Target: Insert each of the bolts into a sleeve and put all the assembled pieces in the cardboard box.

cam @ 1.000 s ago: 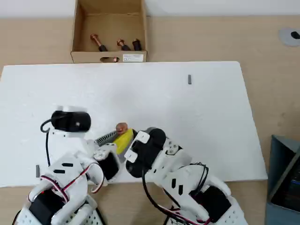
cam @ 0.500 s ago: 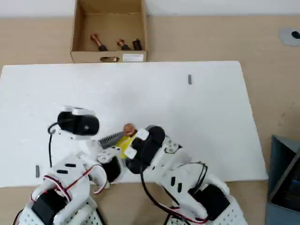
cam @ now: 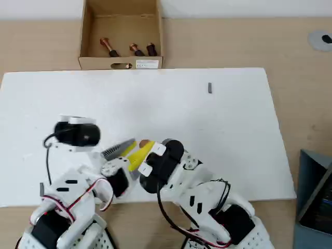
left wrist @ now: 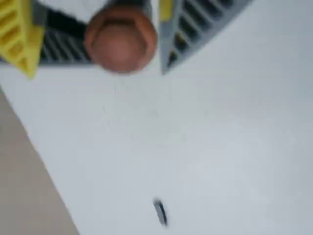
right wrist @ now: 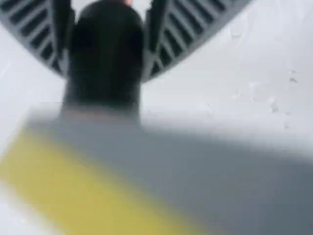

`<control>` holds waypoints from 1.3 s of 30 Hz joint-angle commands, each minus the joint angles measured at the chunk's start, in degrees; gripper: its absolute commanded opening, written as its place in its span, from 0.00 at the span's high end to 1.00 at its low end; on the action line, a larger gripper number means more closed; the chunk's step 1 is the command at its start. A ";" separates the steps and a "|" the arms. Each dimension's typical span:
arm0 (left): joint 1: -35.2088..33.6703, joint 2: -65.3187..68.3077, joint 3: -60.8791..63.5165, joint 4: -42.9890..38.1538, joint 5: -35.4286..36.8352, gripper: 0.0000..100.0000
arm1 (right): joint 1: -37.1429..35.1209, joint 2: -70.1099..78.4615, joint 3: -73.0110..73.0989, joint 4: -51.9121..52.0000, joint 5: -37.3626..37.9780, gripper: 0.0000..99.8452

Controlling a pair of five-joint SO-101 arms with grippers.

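A copper-headed bolt (cam: 143, 142) sits in a black sleeve (right wrist: 105, 44) just above the white mat, near its middle. My right gripper (right wrist: 105, 71) is shut on the sleeve, a grey ribbed finger on each side. The bolt head (left wrist: 121, 41) faces the left wrist camera. My left gripper (left wrist: 98, 68) is open around it, its grey finger (left wrist: 195, 29) at the head's edge and its yellow finger (left wrist: 19, 39) clear of it. The cardboard box (cam: 85, 31) at the back left holds three assembled pieces (cam: 136, 49).
Both arms crowd the mat's front left (cam: 31, 104). A small grey piece (cam: 209, 87) lies on the mat at the back right, another (cam: 41, 189) at the front left edge. A grey bin (cam: 314, 197) stands off the mat at the right.
The bolt head shifted slightly right. The left arm's wrist swung right, then drew back left, and its fingers now sit looser around the bolt head.
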 commanded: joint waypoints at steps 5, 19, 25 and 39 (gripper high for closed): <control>-8.00 -0.31 -5.71 2.29 -3.34 0.87 | -0.31 -3.91 -1.98 -1.32 0.26 0.99; -38.07 -0.31 5.63 2.73 -22.07 1.00 | 14.81 -3.65 -2.15 -1.14 -6.33 0.99; -45.19 -0.31 13.80 2.64 -30.95 1.00 | 22.11 -3.30 -2.77 -1.05 -11.08 0.99; -45.71 -0.31 23.38 2.73 -31.56 1.00 | 22.99 33.45 -32.31 -4.31 -15.91 0.99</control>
